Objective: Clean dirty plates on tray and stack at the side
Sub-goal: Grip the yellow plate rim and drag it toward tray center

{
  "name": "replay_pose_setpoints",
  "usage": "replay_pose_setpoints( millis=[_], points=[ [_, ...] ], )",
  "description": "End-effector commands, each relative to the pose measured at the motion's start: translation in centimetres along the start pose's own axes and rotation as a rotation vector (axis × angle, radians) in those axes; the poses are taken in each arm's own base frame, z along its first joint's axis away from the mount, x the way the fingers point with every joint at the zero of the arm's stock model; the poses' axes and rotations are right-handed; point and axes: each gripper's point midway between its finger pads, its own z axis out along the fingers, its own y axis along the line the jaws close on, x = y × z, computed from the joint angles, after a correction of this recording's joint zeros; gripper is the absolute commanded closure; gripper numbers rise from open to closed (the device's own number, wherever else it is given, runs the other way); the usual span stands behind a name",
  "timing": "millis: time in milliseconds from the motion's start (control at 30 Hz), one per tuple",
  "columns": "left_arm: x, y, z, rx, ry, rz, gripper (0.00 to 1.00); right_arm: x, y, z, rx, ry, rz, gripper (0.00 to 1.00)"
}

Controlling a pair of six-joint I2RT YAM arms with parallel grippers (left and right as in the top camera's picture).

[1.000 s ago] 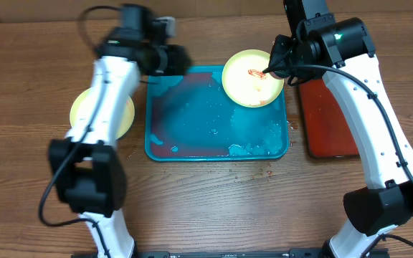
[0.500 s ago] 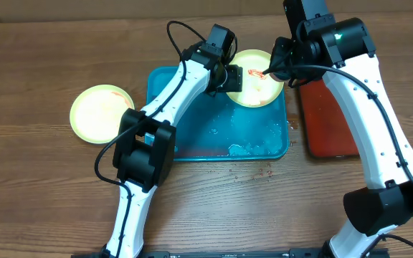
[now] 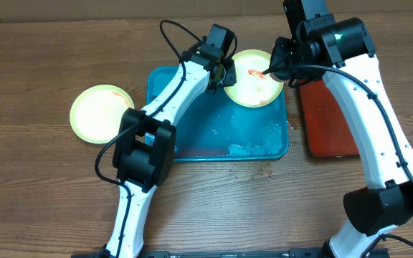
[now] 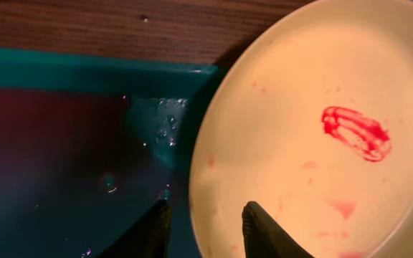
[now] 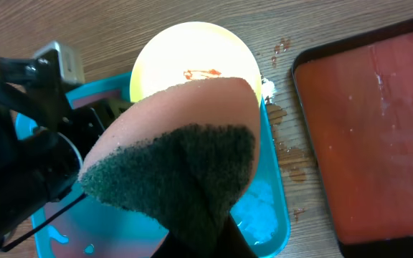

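Observation:
A pale yellow plate (image 3: 253, 87) with a red sauce smear (image 4: 357, 134) leans on the far right corner of the turquoise tray (image 3: 192, 125). My left gripper (image 4: 205, 208) straddles the plate's left rim, one finger (image 4: 156, 231) over the tray and the other (image 4: 267, 235) over the plate, with gaps still showing. My right gripper (image 5: 206, 240) is shut on a sponge (image 5: 181, 154), green side towards the camera, high above the plate's right edge (image 3: 267, 70). A second yellow plate (image 3: 100, 113) lies on the table left of the tray.
Soapy water and foam (image 3: 253, 147) pool in the tray's near right part. A red tray with a black rim (image 3: 328, 122) lies to the right. Red drips (image 3: 266, 172) dot the wood in front of the tray.
My left arm swung from the tray's far left corner across to the plate, and its jaws have narrowed around the rim. The right arm and sponge have not moved.

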Motion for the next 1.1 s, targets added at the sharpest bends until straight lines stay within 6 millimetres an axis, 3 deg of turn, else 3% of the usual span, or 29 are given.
replay_pose_setpoints(
  millis=[0, 367, 567, 767, 833, 867, 1067],
  points=[
    [0.8, 1.0, 0.8, -0.028, 0.007, -0.053, 0.67, -0.5, -0.2, -0.9, -0.008, -0.025, 0.001, 0.96],
    [1.3, 1.3, 1.9, -0.018, 0.002, -0.052, 0.73, -0.5, -0.1, -0.9, -0.009, -0.026, 0.001, 0.96],
    [1.2, 1.3, 2.1, -0.013, -0.007, -0.051, 0.82, -0.5, -0.2, -0.9, -0.008, -0.026, 0.001, 0.96],
    [1.9, 1.7, 3.4, -0.025, 0.012, -0.052, 0.84, -0.5, -0.2, -0.9, -0.008, -0.026, 0.001, 0.96],
    [2.1, 1.9, 3.7, -0.029, 0.018, -0.053, 0.90, -0.5, -0.2, -0.9, -0.008, -0.025, 0.001, 0.96],
    [2.1, 1.9, 3.7, -0.029, 0.019, -0.053, 0.96, -0.5, -0.2, -0.9, -0.008, -0.025, 0.001, 0.96],
    [1.7, 2.1, 3.0, -0.027, 0.018, -0.041, 0.96, -0.5, -0.2, -0.9, -0.008, -0.025, 0.001, 0.96]
  ],
)
